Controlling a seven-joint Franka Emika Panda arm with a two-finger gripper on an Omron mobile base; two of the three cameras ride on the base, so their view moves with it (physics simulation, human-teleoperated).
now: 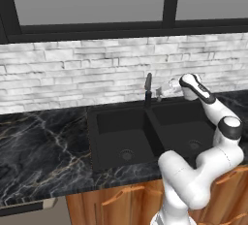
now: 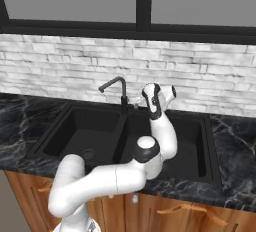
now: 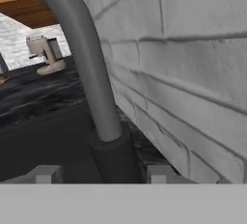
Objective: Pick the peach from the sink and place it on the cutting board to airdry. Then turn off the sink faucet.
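The sink faucet (image 1: 148,88) (image 2: 121,89) is a dark grey spout standing behind the divider of the black double sink (image 1: 116,127) (image 2: 90,126). My gripper (image 1: 162,92) (image 2: 134,101) is level with it and reaches at its foot from the right. In the hand view the spout (image 3: 89,68) curves up right in front. My gripper (image 3: 103,174) is open, with one fingertip (image 3: 46,174) on each side of the faucet's thick base and a gap on both sides. No water runs from the spout. Both basins show only their drains. The peach and the cutting board are out of view.
Black marble counter (image 1: 38,141) stretches left of the sink and a narrower strip (image 2: 235,136) lies to its right. The white brick wall (image 3: 183,73) stands close behind the faucet. A small grey appliance (image 3: 46,54) sits far off on the counter. Wooden cabinet fronts (image 1: 121,200) run below.
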